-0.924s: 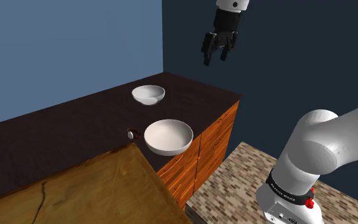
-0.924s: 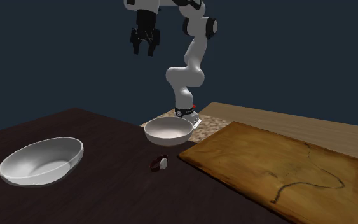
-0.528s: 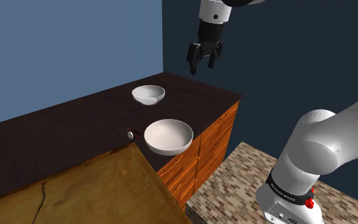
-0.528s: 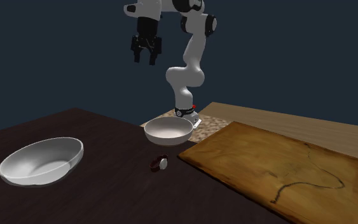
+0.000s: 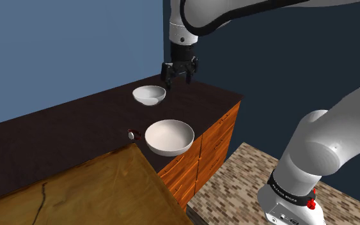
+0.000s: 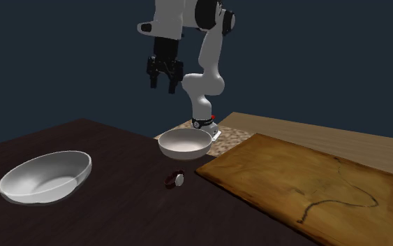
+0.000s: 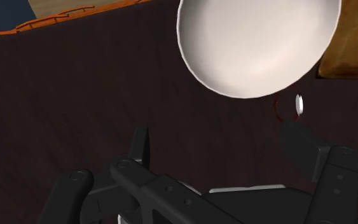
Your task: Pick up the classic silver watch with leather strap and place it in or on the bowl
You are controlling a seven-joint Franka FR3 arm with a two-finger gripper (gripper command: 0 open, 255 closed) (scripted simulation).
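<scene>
Claw [image 6: 162,84] dropped lower; watch [image 6: 176,179] pale-faced, dark-red strap.

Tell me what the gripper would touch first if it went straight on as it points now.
The gripper would probably meet the bare dark countertop, short of the white bowl and the watch; depth is unclear.

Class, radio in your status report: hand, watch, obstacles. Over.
Hand open, empty, above the counter. Watch lies on counter beside the bowl, untouched. Nothing blocking it.

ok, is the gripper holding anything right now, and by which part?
Nothing held: gripper open in the air, watch lying on the counter beside a bowl.
</scene>
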